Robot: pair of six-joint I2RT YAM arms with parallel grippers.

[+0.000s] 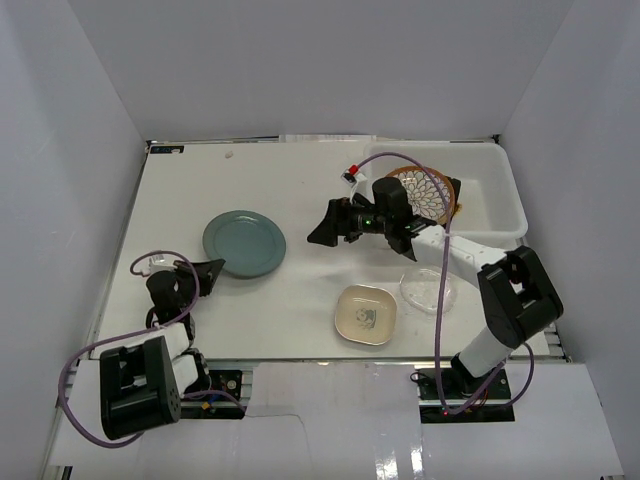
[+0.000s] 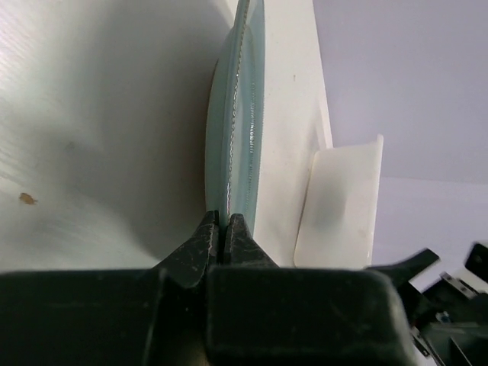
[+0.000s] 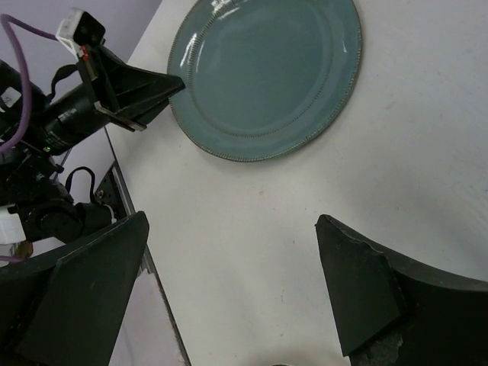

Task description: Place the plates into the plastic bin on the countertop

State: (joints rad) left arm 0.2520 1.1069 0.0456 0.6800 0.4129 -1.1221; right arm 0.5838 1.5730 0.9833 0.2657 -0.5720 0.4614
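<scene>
The teal round plate (image 1: pixel 244 243) is held above the white countertop (image 1: pixel 300 180) at the left. My left gripper (image 1: pixel 207 268) is shut on its near-left rim; the left wrist view shows the jaws pinching the plate's edge (image 2: pixel 236 137). My right gripper (image 1: pixel 322 232) is open and empty above the middle of the countertop, right of the teal plate (image 3: pixel 267 72). The white plastic bin (image 1: pixel 490 195) stands at the back right with a brown-rimmed petal-patterned plate (image 1: pixel 422 192) in it. A cream rounded-square dish (image 1: pixel 365 314) and a clear glass plate (image 1: pixel 430 290) lie at the front right.
White walls close in the countertop on the left, back and right. The right arm's forearm (image 1: pixel 450 255) reaches over the clear glass plate. The bin's end (image 2: pixel 339 202) shows beyond the teal plate in the left wrist view. The left gripper (image 3: pixel 145 88) shows in the right wrist view.
</scene>
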